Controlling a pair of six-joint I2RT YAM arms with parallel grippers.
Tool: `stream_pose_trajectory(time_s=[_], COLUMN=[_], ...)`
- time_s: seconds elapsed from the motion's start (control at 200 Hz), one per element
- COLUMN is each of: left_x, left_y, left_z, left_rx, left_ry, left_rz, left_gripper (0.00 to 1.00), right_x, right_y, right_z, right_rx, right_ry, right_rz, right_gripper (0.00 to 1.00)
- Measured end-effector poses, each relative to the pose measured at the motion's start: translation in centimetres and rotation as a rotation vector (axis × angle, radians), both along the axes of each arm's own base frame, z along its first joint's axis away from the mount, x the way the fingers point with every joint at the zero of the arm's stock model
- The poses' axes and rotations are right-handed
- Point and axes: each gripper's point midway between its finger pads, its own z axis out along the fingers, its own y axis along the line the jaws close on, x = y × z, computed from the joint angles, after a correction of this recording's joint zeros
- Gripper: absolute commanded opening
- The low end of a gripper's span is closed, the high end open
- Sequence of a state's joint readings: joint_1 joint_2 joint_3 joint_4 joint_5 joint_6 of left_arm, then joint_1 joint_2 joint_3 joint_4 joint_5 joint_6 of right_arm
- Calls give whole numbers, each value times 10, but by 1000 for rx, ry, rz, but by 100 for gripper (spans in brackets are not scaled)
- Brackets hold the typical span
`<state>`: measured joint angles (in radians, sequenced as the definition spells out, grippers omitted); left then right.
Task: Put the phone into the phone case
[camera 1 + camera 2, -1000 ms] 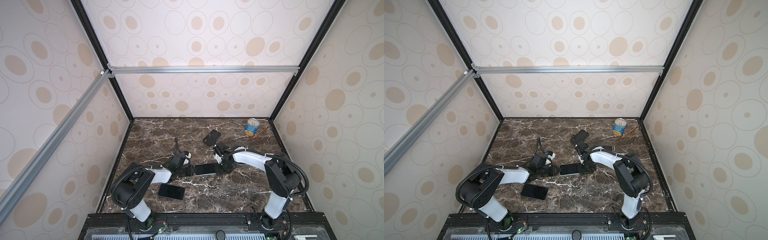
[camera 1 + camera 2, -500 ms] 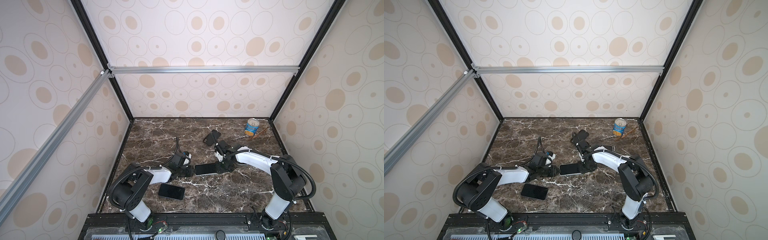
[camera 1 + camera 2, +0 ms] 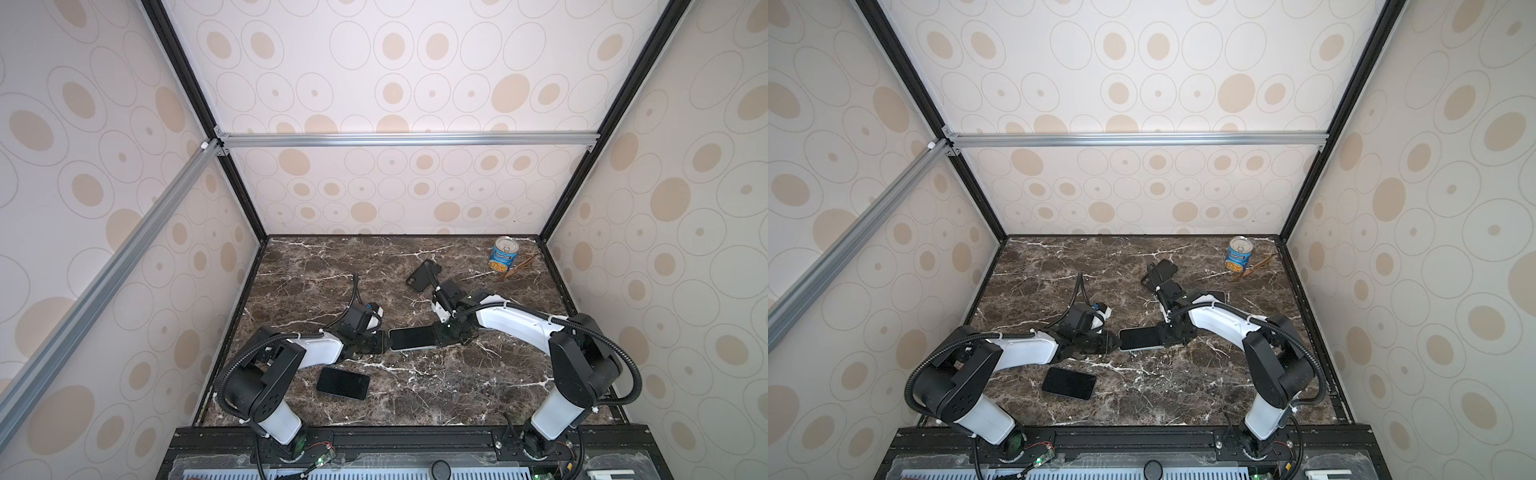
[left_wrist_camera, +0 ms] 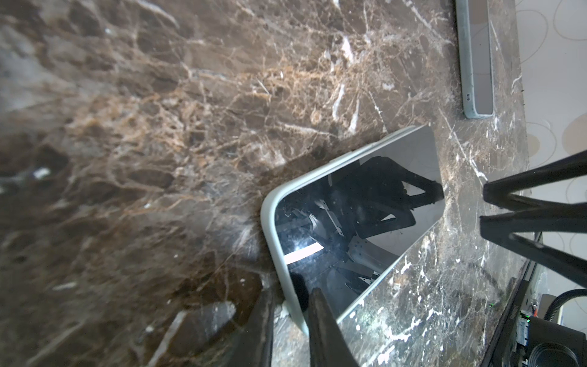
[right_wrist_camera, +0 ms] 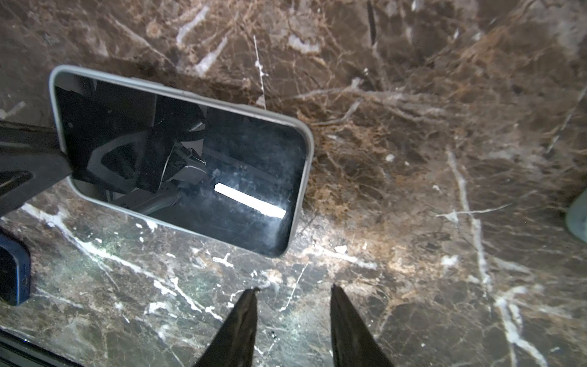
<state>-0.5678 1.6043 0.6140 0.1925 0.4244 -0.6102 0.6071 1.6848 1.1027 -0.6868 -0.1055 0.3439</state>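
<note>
Left gripper [image 4: 291, 294] narrowly astride the phone [image 4: 365, 222] rim, grip unclear; right gripper [image 5: 293, 288] parted, empty.

Both top views high at front, looking down over whole table [image 3: 415, 395]. Wrist views close, sharing phone [image 4: 365, 222].

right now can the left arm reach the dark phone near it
Probably yes: the dark phone lies flat in the open beside the left arm, nothing on it; the left hand must first back off the cased phone.
</note>
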Motion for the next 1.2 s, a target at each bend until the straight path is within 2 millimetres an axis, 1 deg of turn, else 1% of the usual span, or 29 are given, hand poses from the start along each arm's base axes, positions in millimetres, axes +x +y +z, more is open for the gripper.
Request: stream_pose_trajectory(time_s=[0.135, 0.34, 0.635, 0.875, 1.2], left_x=[0, 0, 0, 0, -1], left_y=[0, -1, -2, -2, -2], left_z=[0, 1, 1, 1, 1], left_rx=[0, -3, -4, -4, -7], left_ry=[1, 6, 7, 7, 10], left_rz=[0, -4, -5, -5, -8], left_gripper=[23, 24, 23, 23, 23], right_x=[-1, 1, 7, 6, 5], right_y=[-4, -4, 6, 7, 13], right_z=[-6, -10, -7, -21, -23], right_rx=[25, 73, 144, 136, 167], right_ry=[22, 38, 33, 58, 73], right_rz=[-25, -53, -62, -66, -59], right_gripper=[40, 35, 30, 24, 19])
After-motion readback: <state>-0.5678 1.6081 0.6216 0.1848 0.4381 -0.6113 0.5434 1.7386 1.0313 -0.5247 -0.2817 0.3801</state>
